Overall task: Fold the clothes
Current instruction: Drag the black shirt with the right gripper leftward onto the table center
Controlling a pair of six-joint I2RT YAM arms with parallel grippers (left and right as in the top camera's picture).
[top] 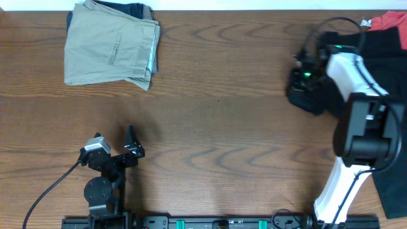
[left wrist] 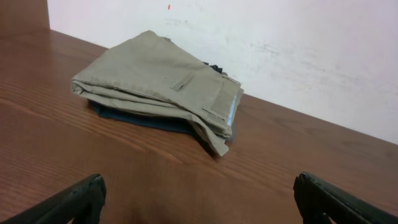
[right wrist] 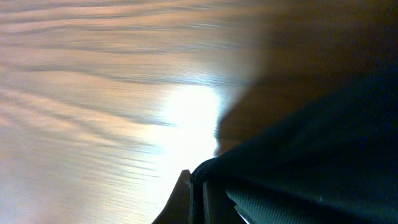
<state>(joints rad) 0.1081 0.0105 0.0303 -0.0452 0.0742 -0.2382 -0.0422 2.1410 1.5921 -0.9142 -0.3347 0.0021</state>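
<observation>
Overhead: your right claw [top: 304, 81] is closed at the edge of the black garment [top: 389, 51], which spreads beside and behind it. A shallow pinch could slip when you lift.

Left wrist: your left claw [left wrist: 200, 198] gapes wide, with the khakis [left wrist: 158, 81] ahead.

Right wrist: too blurred to tell whether fabric is caught.

- I see folded khaki trousers [top: 111, 44] lying flat on the wooden tabletop [top: 216, 114], a back pocket facing up.
- A dark blue garment [left wrist: 143, 120] lies under the khaki trousers, and its edge peeks out beneath them.
- A red shirt [top: 389, 22] sits well apart to the right of the khaki trousers, only partly in my overhead view.
- A white wall [left wrist: 280, 43] rises just behind the khaki trousers.
</observation>
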